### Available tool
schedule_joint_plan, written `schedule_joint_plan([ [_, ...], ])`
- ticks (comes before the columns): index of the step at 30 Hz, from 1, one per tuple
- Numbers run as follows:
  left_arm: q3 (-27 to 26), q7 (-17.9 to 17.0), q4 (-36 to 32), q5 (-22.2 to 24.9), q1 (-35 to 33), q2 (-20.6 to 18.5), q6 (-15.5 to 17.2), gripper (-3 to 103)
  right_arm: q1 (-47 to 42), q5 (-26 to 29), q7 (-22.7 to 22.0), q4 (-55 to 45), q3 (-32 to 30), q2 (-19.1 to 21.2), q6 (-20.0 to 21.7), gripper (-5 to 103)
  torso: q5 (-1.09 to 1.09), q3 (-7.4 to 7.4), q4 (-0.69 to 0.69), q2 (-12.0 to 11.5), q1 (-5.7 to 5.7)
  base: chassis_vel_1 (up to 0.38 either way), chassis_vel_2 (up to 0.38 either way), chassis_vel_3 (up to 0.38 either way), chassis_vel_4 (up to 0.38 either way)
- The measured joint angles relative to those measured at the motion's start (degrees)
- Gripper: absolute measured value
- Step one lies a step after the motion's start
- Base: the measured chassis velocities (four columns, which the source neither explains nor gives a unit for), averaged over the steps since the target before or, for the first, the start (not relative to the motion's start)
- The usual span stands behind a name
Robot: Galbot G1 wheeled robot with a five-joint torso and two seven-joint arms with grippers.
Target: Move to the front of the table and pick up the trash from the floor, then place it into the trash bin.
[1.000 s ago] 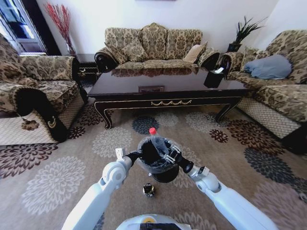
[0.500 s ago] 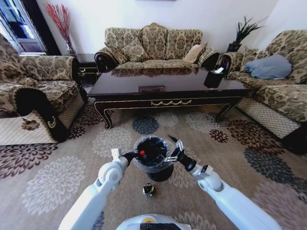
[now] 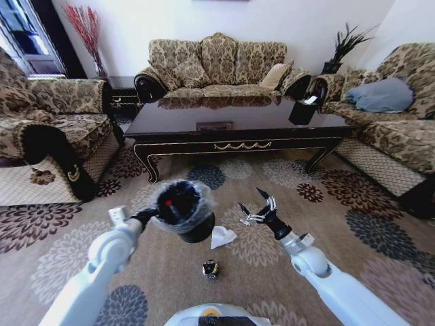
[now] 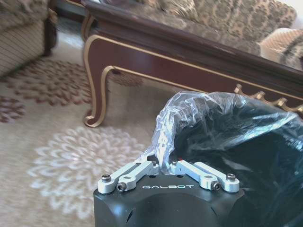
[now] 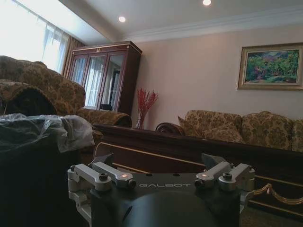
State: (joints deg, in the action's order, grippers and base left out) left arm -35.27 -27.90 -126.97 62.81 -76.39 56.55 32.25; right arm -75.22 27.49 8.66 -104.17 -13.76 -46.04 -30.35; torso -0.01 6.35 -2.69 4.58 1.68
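My left gripper (image 4: 163,166) is pinched tight on the crinkly liner at the rim of the trash bin (image 3: 182,209), a small round black bucket held above the floor (image 3: 81,255), tipped toward me (the bottle's red cap (image 3: 168,202) glows inside). My right gripper (image 3: 255,204) hangs beside it, fingers spread and empty. Since half a second ago the bin has swung to my left, uncovering the crumpled white paper (image 3: 221,236); the black-and-yellow item (image 3: 211,269) lies nearer me, before the table (image 3: 238,129).
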Motion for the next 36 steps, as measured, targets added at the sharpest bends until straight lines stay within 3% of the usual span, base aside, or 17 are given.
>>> schedule_joint_plan([
  [7,-7.55,-0.13,-2.95,2.62,-2.09,-0.42,-0.02,4,1.43,-12.15,-0.03,7.87,6.48,-0.56,-0.1,100,0.0,0.0,-0.02,0.0,0.0,0.0,0.0,0.0,0.0],
  [12,-9.87,-0.19,-4.15,3.03,-3.43,-0.72,0.04,4,3.87,-14.63,1.4,12.47,11.42,-0.3,0.09,100,-0.01,0.0,-0.01,0.0,0.0,0.0,0.0,0.0,0.0],
  [17,-10.37,-0.19,-5.56,2.97,-4.74,0.18,0.21,4,8.37,-17.8,8.07,17.72,13.93,-0.32,-0.43,100,0.01,0.0,-0.01,0.0,0.0,0.0,0.0,0.0,0.0],
  [20,-10.38,-0.17,-6.56,2.73,-5.65,0.76,0.56,4,13.01,-24.99,19.13,23.11,13.07,-1.36,-5.09,100,0.02,0.0,-0.02,0.0,0.01,0.0,0.0,0.0,0.0],
  [22,-10.38,-0.17,-6.63,2.7,-5.73,0.8,0.59,4,13.52,-25.86,20.31,23.59,12.84,-1.51,-5.73,100,0.01,0.0,-0.01,0.0,0.0,0.0,0.0,0.0,0.0],
  [23,-10.47,-0.17,-6.79,2.51,-6.08,0.94,0.69,4,15.76,-29.88,25.47,25.34,12.06,-2.21,-8.37,100,0.0,0.0,-0.01,0.0,0.01,0.0,0.0,0.0,0.0],
  [26,-10.53,-0.17,-6.8,2.07,-6.48,1.14,0.72,4,19.05,-34.87,31.75,27.19,11.96,-3.15,-11.06,100,0.0,0.0,-0.01,0.0,0.0,0.0,0.0,0.0,0.0],
  [27,-10.53,-0.17,-6.8,2.07,-6.48,1.14,0.72,4,19.05,-34.87,31.75,27.19,11.96,-3.15,-11.06,100,0.0,0.0,-0.01,0.0,0.0,0.0,0.0,0.0,0.0],
  [30,-10.53,-0.16,-6.8,1.79,-6.64,1.5,0.76,4,22.28,-40.26,39.27,29.4,11.84,-4.7,-14.16,100,0.0,0.0,0.0,0.0,0.0,0.0,0.0,0.0,0.0],
  [36,-10.67,-0.16,-7.04,1.72,-6.75,1.9,0.83,4,24.57,-43.06,46.13,33.65,13.51,-7.44,-15.6,100,0.01,0.0,-0.02,0.0,0.01,0.0,0.0,0.0,0.0],
])
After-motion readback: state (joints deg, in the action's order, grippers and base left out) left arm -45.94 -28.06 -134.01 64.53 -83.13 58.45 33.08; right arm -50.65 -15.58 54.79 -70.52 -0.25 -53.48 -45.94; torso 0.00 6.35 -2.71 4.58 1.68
